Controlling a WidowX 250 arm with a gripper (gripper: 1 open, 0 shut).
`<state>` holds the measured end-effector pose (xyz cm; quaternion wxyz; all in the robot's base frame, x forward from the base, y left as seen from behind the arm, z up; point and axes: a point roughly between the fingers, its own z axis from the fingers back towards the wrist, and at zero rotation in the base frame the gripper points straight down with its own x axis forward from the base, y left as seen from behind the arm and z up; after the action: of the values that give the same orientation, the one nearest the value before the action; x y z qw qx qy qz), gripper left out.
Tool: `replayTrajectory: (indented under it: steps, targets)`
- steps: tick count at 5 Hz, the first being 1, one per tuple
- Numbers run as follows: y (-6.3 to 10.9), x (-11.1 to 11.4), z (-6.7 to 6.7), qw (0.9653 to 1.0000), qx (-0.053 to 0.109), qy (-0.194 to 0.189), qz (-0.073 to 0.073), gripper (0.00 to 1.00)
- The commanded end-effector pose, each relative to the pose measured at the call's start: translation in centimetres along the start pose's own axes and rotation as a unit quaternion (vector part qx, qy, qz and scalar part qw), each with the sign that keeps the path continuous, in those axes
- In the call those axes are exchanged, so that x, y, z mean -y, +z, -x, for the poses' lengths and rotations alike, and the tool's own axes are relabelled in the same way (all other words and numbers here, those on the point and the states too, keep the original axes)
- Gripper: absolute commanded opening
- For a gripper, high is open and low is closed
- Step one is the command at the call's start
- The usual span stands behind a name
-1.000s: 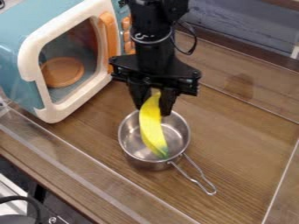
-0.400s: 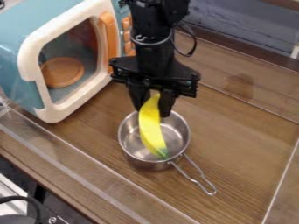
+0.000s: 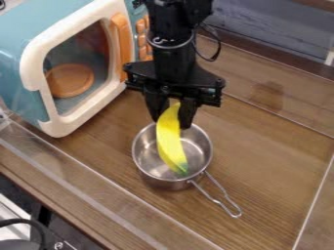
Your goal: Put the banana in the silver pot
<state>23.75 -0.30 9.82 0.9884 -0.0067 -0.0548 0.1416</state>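
In the camera view, hardly anything differs from the frame just before: the banana [image 3: 171, 140], the silver pot [image 3: 173, 157] and the black fingers [image 3: 174, 110] keep the same places, with no clear shift to be seen; the banana stands steeply tilted, its long axis running from the fingers down into the pot, the upper end at the far side and the green tip [image 3: 182, 170] pointing down and to the near side, a little to the right; the fingers are closed in on the banana's upper end, pinching it, while its lower part is within the pot's walls; the pot sits on the wooden table [image 3: 268, 156], its wire handle [image 3: 220, 194] reaching toward the near right, and the teal-and-white toy microwave [image 3: 57, 73] is at the far left
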Motion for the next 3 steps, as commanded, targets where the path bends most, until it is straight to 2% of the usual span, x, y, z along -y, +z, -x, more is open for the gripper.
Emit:
replayTrajectory:
  steps: [1,3]
  targets:
    - [1.04,0.01,-1.11,0.9997,0.022,0.003,0.003,0.00]
    - [1.05,-0.03,-1.27,0.9997,0.022,0.003,0.001,0.00]
